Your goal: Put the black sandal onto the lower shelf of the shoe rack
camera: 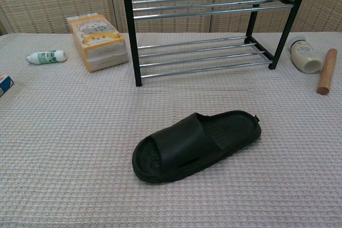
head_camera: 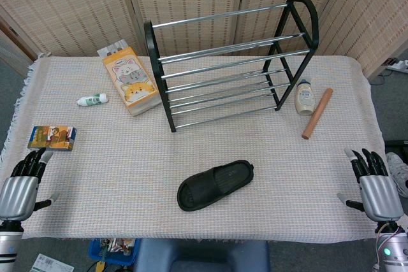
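Observation:
The black sandal point(head_camera: 215, 184) point(camera: 195, 145) lies flat on the cloth in front of the rack, toe end toward the lower left. The black shoe rack point(head_camera: 233, 62) point(camera: 206, 30) with chrome bars stands upright behind it, its lower shelf point(camera: 203, 57) bare. My left hand point(head_camera: 20, 186) hovers above the table's near left edge, fingers apart, holding nothing. Over at the near right edge, my right hand point(head_camera: 375, 186) is likewise open and empty. Both hands are far from the sandal and appear only in the head view.
An orange cat-print box point(head_camera: 131, 79) leans left of the rack, with a small white tube point(head_camera: 92, 99) to the left of it. A colourful small box point(head_camera: 52, 137) lies near my left hand. A cream bottle point(head_camera: 305, 97) and a wooden rod point(head_camera: 317, 113) lie right of the rack.

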